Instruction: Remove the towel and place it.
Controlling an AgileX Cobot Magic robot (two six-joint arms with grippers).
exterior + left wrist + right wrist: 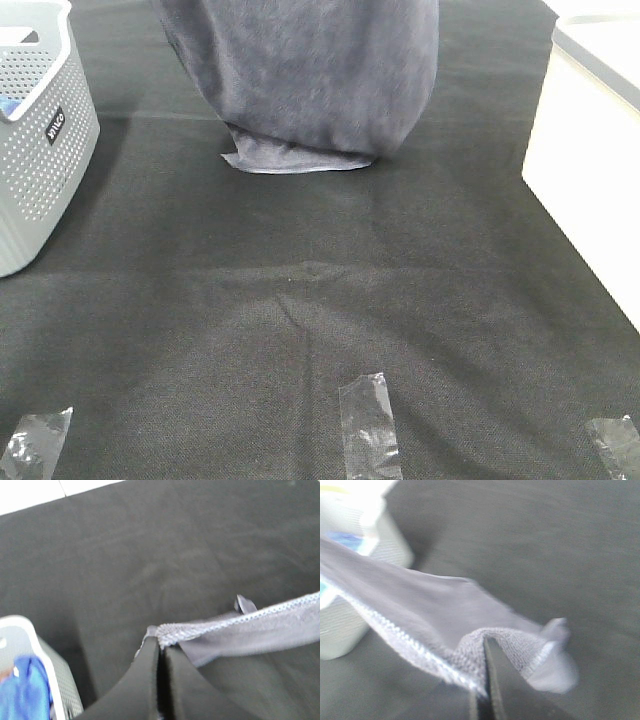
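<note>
The grey-lavender towel (305, 75) hangs down from above the top edge of the exterior high view. Its lower folded end (295, 158) touches the black table cloth (320, 290). The grippers are out of that view. In the left wrist view my left gripper (161, 650) is shut on the towel's hemmed edge (240, 625), which stretches away taut. In the right wrist view my right gripper (485, 642) is shut on another corner of the towel (445, 610), and the hem (395, 630) runs off toward the basket side.
A grey perforated basket (35, 130) stands at the left edge, with a blue fabric item (25, 690) inside. A white box (590, 150) stands at the right. Clear tape strips (368, 420) lie near the front edge of the cloth.
</note>
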